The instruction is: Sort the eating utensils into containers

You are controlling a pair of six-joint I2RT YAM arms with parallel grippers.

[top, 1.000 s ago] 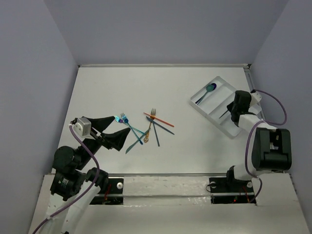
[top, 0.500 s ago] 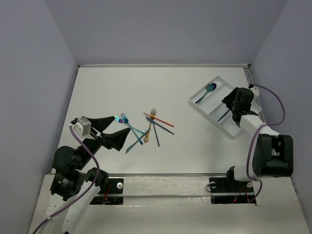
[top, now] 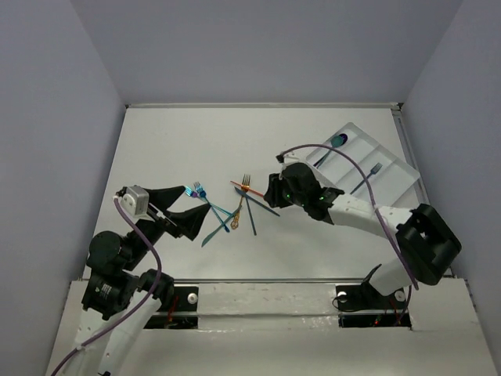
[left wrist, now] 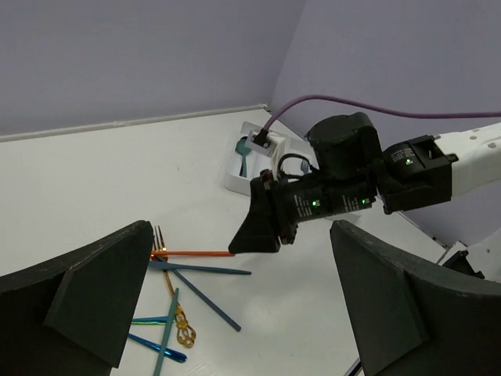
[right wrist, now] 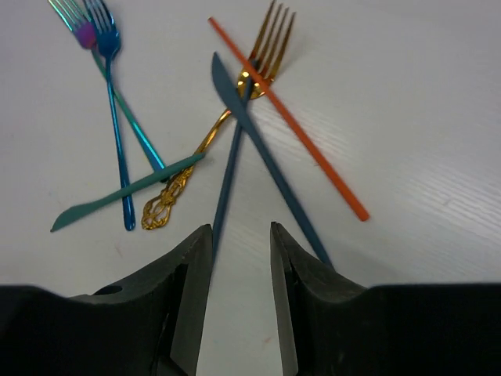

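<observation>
From above, the left jaws stand wide open and empty over the table (top: 196,141), just left of the loose heap of utensils (top: 235,210). The right jaws hang at the heap's right edge. The white tray (top: 395,167) lies far right, holding a teal spoon (top: 337,142) and a dark fork (top: 369,177) in separate compartments.

In the left wrist view, the left jaws gape with nothing between them.

In the right wrist view, the right jaws are slightly parted and empty, just short of a dark blue knife (right wrist: 262,153). The knife crosses a gold fork (right wrist: 210,135) and lies beside an orange-red utensil (right wrist: 313,153). A teal knife (right wrist: 125,192) and a blue fork (right wrist: 113,117) lie further left.
</observation>
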